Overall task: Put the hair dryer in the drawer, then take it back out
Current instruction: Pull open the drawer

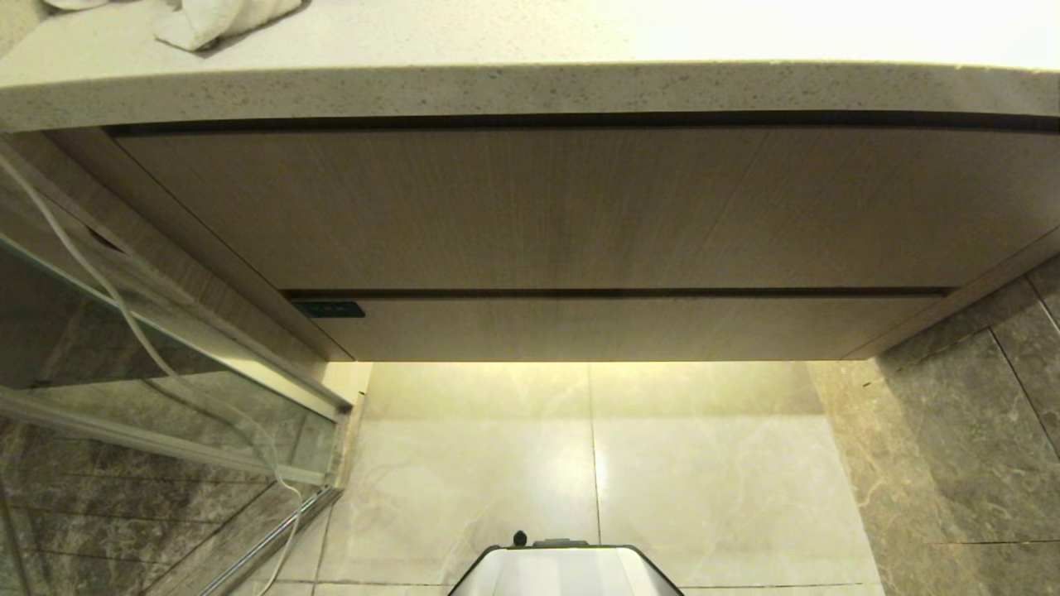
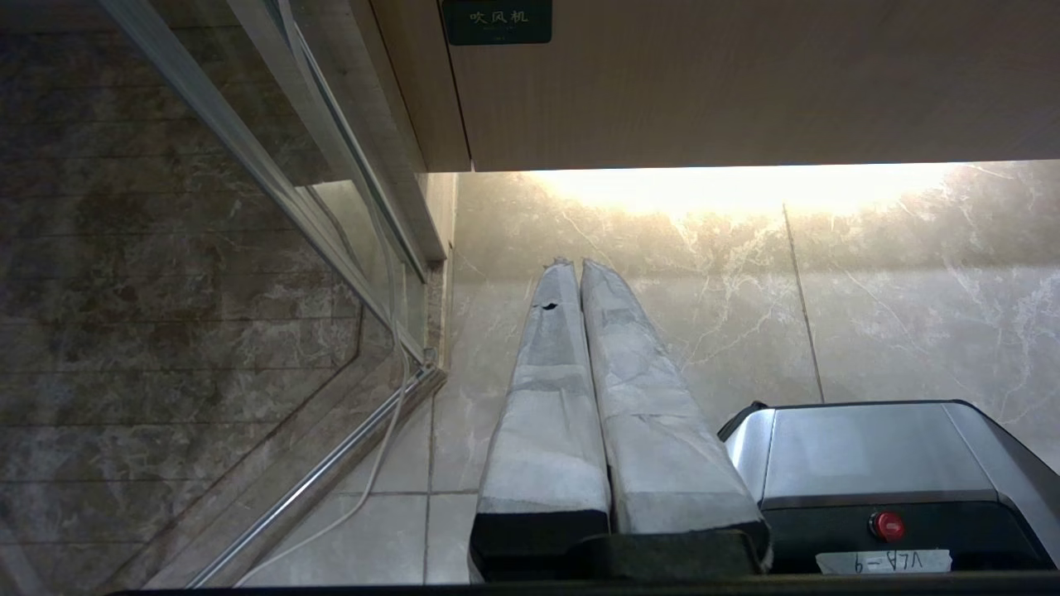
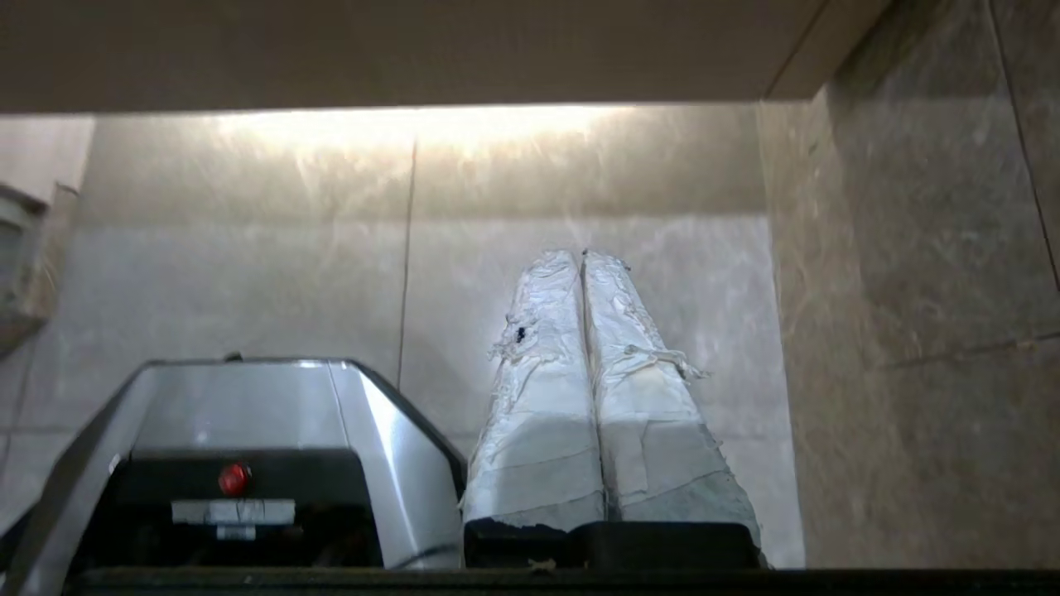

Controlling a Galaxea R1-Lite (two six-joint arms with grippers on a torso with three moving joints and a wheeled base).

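— As you read across from the left, what comes first?

— A clear glass shower panel (image 1: 166, 348) in a metal frame, with a thin white cord (image 1: 91, 273) trailing down it to the floor. Above it, on the pale speckled stone worktop (image 1: 530, 91), lies a folded white towel (image 1: 219, 18).

— And the drawer?

— The wide, narrow-fronted grey-brown wood-grain drawer (image 1: 621, 327) sits pushed in flush under a taller wood-grain panel (image 1: 530, 207). A small dark green label (image 1: 329, 310) marks its left end.

— Where is the left claw (image 2: 577, 263)?

— Low down, just beside the robot's silver-and-black base (image 2: 861, 447). Its two tape-wrapped fingers (image 2: 546, 397) lie pressed together with nothing between them. They point at the glossy cream floor tiles (image 2: 679, 273). The drawer front is above and beyond the tips, well apart from them.

— The right claw (image 3: 581, 253)?

— Much the same on the base's other side. Its frayed white-taped fingers (image 3: 646, 397) are together and empty, aimed at the tiles beneath the drawer, with the drawer's front edge above and clear of the tips. A brown marbled wall (image 3: 911, 290) stands beside it.

— And the hair dryer?

— I cannot tell where it is; neither claw grips it.
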